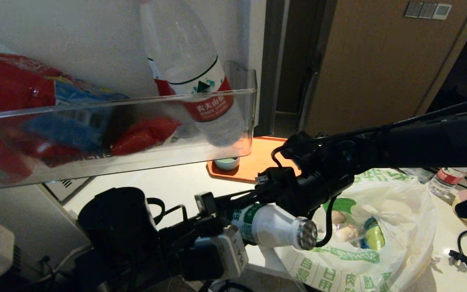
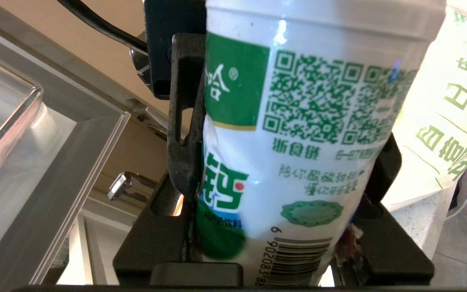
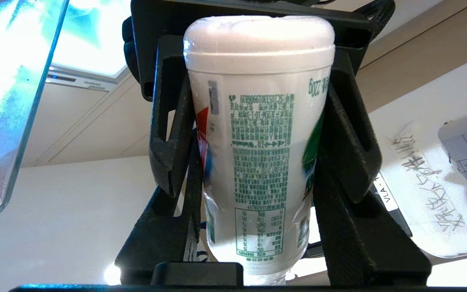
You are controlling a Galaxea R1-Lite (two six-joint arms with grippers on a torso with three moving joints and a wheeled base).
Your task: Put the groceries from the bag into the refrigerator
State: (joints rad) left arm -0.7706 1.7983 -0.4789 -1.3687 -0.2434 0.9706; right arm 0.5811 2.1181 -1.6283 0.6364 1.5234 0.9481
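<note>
Both grippers, left (image 2: 282,170) and right (image 3: 258,162), pinch the bottle (image 1: 272,225) mid-body; smooth, rigid, probably light, best gripped there.

A clear water bottle (image 1: 195,85) leans beside red packets (image 1: 10,93); an orange tray (image 1: 264,158) lies on the white table (image 1: 168,182).

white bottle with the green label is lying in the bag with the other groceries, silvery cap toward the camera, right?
Not in the bag. The head view shows the white bottle held level in the air beside the bag, gripped between the two grippers, with its silvery cap toward the camera. Both wrist views show it between fingers.
</note>
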